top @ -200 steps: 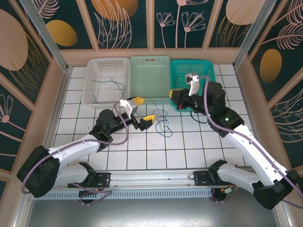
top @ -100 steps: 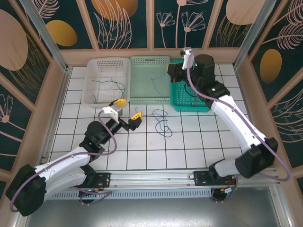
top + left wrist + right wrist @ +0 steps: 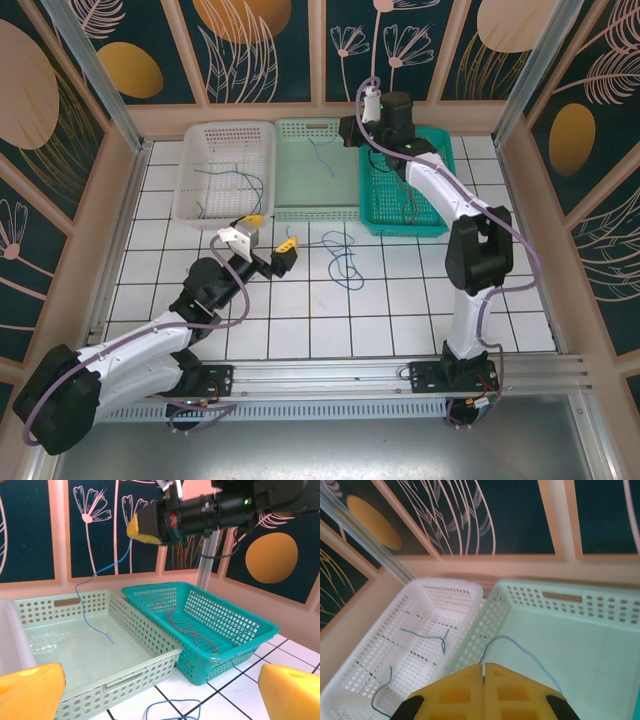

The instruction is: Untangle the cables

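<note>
Your right hand [image 3: 348, 131], pads pressed together, pinches the top end of a blue cable [image 3: 85, 605] above the far part of the pale green basket [image 3: 300, 211]. The cable's long axis runs near vertical, with one kink, and its free end points down to the basket floor. Your left hand [image 3: 272, 232] stands spread wide over the surface [image 3: 420, 300], holding nothing. A looped blue cable [image 3: 346, 266] lies on the surface between the arms, just before the baskets. A red cable [image 3: 186, 630] runs lengthwise in the teal basket [image 3: 442, 172]. Green cables [image 3: 426, 636] lie curled in the white basket [image 3: 190, 192].
</note>
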Robot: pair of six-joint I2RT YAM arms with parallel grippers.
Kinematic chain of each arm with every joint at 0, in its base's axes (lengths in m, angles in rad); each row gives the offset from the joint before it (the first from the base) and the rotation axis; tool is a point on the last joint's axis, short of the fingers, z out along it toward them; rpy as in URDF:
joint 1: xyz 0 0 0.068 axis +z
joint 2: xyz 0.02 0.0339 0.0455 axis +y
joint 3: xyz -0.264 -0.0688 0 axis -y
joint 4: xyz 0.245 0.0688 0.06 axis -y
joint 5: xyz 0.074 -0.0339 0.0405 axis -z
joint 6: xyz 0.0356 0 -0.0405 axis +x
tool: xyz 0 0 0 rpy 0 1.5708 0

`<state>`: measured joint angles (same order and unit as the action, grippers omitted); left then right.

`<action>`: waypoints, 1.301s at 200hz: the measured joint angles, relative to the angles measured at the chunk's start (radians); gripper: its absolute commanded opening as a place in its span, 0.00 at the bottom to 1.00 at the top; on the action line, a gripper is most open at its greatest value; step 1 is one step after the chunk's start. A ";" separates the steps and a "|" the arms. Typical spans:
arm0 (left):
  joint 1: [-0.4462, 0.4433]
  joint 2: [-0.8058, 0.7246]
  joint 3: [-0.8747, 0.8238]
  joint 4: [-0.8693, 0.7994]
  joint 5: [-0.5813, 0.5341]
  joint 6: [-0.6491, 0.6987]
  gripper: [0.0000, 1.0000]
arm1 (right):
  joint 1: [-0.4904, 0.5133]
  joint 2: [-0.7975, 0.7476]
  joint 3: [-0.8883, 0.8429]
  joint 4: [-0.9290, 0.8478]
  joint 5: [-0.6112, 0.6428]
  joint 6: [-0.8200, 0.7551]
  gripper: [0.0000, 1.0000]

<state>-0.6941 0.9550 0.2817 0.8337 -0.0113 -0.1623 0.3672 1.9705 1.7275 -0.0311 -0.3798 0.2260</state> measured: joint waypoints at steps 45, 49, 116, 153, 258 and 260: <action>0.000 -0.014 -0.028 -0.005 -0.013 -0.010 0.99 | 0.001 0.111 0.000 -0.018 -0.041 0.027 0.14; 0.000 -0.016 -0.029 -0.006 -0.016 -0.011 0.99 | 0.001 0.119 0.000 -0.022 -0.045 0.026 0.14; 0.000 -0.018 -0.030 -0.008 -0.021 -0.015 0.99 | 0.001 0.151 -0.006 -0.077 -0.103 0.034 0.47; 0.000 -0.011 -0.030 -0.009 -0.027 -0.016 0.99 | 0.002 0.118 -0.091 -0.074 -0.112 0.041 0.50; 0.000 0.123 -0.021 -0.053 -0.069 -0.079 0.99 | 0.106 -0.513 -0.761 0.027 -0.007 0.051 0.51; 0.000 0.127 -0.020 -0.053 -0.069 -0.080 0.99 | 0.108 -0.517 -0.774 0.028 -0.006 0.057 0.51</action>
<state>-0.6941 1.0824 0.2615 0.7803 -0.0799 -0.2428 0.4751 1.4532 0.9539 -0.0032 -0.3859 0.2832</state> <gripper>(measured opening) 0.988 0.511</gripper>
